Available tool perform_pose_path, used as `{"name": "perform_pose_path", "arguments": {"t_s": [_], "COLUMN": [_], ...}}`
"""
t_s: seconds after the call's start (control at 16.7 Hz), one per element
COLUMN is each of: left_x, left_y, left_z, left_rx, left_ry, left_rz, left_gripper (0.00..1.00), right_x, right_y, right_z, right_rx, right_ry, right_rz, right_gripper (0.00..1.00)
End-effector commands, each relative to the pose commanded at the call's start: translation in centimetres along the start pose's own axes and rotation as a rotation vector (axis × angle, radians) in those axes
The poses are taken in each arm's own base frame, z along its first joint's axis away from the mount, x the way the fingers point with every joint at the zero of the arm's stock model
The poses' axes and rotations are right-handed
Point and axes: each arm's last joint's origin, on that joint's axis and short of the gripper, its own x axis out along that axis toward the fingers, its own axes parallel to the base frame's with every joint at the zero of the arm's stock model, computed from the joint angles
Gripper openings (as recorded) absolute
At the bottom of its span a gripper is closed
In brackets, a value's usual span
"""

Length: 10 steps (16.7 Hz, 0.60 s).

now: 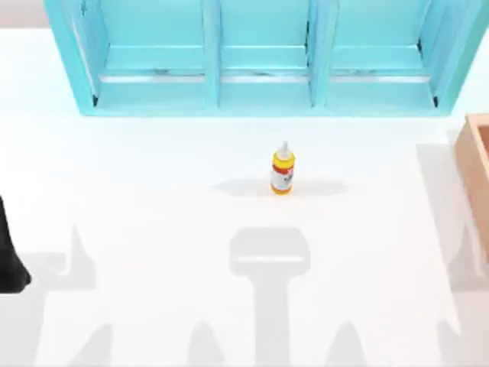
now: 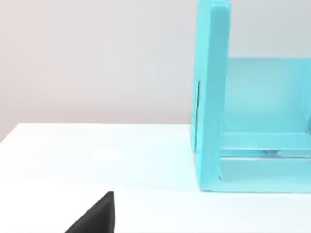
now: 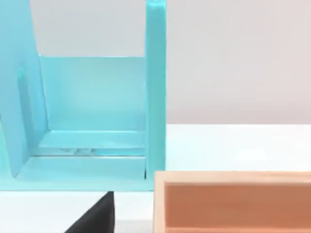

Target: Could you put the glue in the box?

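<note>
Left arm parked at the table's left edge.

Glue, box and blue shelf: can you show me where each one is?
glue (image 1: 282, 174), top view, on the bottle's white label.
box (image 3: 233, 201), right wrist view, on its tan inner wall.
shelf (image 1: 263, 57), top view, on the back of its middle compartment.
</note>
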Motion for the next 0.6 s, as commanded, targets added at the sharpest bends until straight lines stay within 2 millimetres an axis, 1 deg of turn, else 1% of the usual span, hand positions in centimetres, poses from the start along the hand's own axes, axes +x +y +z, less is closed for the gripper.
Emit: {"name": "perform_pose_path", "arguments": {"t_s": [0.18,0.3,0.48,0.6], "left_x": [0.0,0.0,0.0,0.0], "left_y": [0.0,0.0,0.0,0.0], "left_z": [0.0,0.0,0.0,0.0], "left_rx": [0.000,0.000,0.000,0.000], "left_ry": [0.000,0.000,0.000,0.000], "left_rz": [0.000,0.000,0.000,0.000], "left_gripper": [1.00,1.00,1.00,1.00], "right_x": [0.0,0.2,0.8,1.8], "right_y": [0.0,0.2,0.7,1.1], "right_z": [0.1,0.8,2.5,4.0], "right_rx": [-0.005,-0.031,-0.102,-0.164], "right_ry": [0.004,0.027,0.093,0.152], "right_rz": [0.008,0.048,0.156,0.255], "right_gripper": [1.00,1.00,1.00,1.00]}}
